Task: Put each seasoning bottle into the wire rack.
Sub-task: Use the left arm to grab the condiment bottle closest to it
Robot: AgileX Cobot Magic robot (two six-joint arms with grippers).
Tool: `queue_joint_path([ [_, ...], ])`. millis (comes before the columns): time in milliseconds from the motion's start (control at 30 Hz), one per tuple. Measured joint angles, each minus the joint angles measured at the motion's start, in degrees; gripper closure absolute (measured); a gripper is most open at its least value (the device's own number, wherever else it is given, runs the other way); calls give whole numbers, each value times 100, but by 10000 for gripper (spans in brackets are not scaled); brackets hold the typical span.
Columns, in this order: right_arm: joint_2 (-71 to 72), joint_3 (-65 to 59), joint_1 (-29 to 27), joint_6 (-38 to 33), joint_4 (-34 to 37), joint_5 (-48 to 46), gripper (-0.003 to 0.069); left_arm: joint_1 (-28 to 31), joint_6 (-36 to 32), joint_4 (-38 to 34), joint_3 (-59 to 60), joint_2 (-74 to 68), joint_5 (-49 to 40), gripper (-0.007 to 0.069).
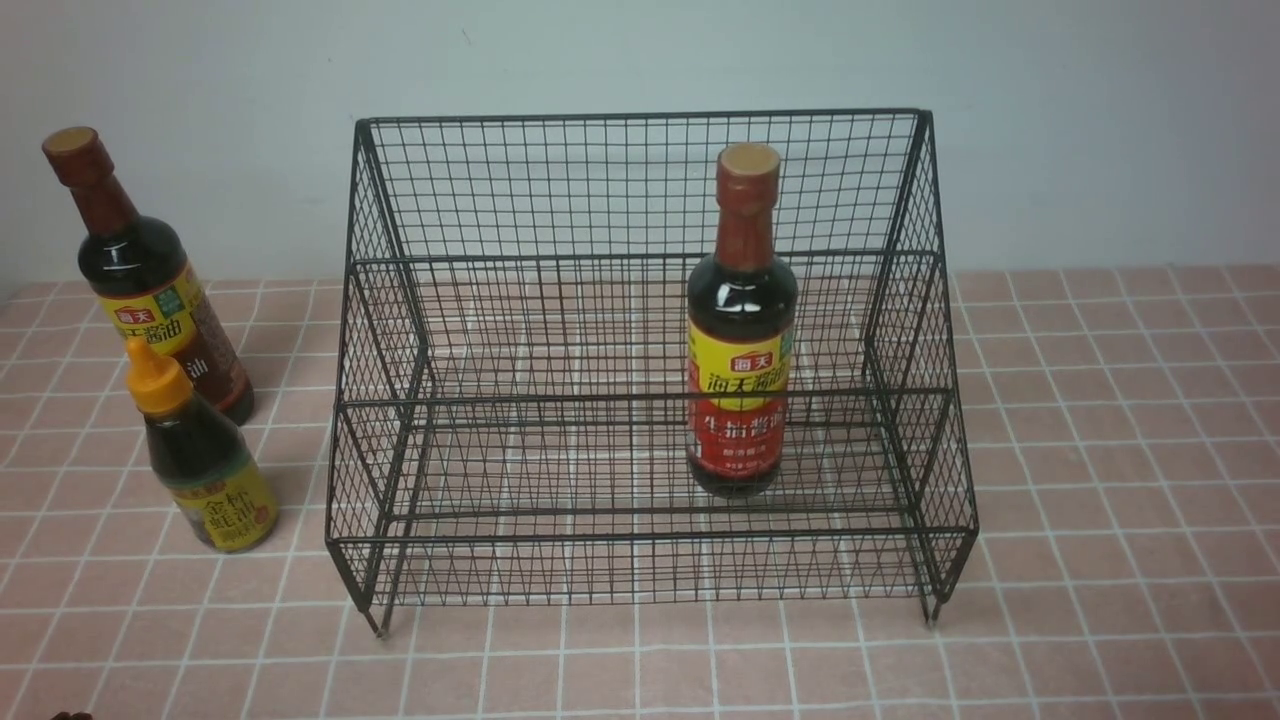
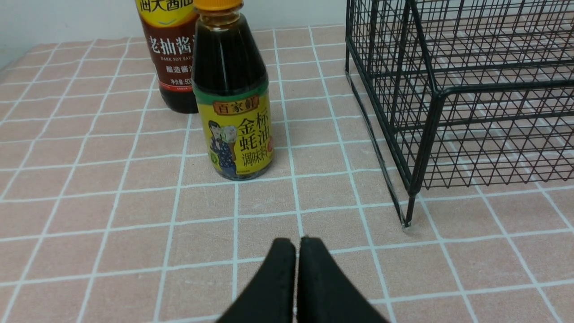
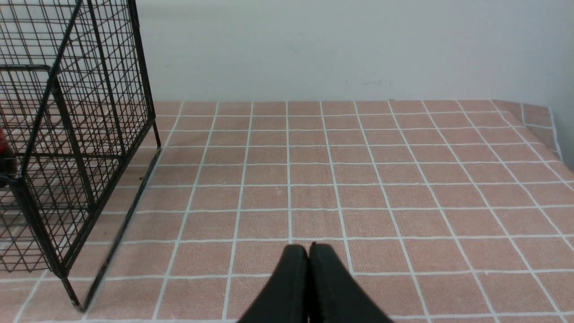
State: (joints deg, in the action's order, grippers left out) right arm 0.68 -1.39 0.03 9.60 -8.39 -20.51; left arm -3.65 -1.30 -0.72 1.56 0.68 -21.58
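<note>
Front view: large black wire-mesh rack (image 1: 640, 116) held one tall brown-red-capped dark-sauce bottle (image 1: 741, 330), upright. Second tall bottle (image 1: 150, 290) and short orange-capped bottle (image 1: 205, 460) stood left of it on pink tiled surface (image 1: 1100, 450).
Left wrist view: left fingers (image 2: 273, 287) closed, empty; advisably opened wide for a mid-body grasp.
Right wrist view: right fingers (image 3: 329, 287) closed, empty.

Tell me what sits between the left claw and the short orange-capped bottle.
Nothing. In the left wrist view, only a bare stretch of pink tiled tabletop separates the shut left claw from the short orange-capped bottle.
</note>
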Motion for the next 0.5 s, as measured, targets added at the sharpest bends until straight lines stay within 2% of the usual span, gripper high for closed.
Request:
queue_joint_path([
  [167, 0, 0, 0, 0, 0, 0, 669, 0, 0, 0, 0, 0, 14, 631],
  [267, 0, 0, 0, 0, 0, 0, 669, 0, 52, -229, 12, 0, 344, 631],
  [400, 0, 0, 0, 0, 0, 0, 669, 0, 175, -992, 23, 0, 2085, 631],
  [500, 0, 0, 0, 0, 0, 0, 669, 0, 201, -1272, 23, 0, 3582, 631],
])
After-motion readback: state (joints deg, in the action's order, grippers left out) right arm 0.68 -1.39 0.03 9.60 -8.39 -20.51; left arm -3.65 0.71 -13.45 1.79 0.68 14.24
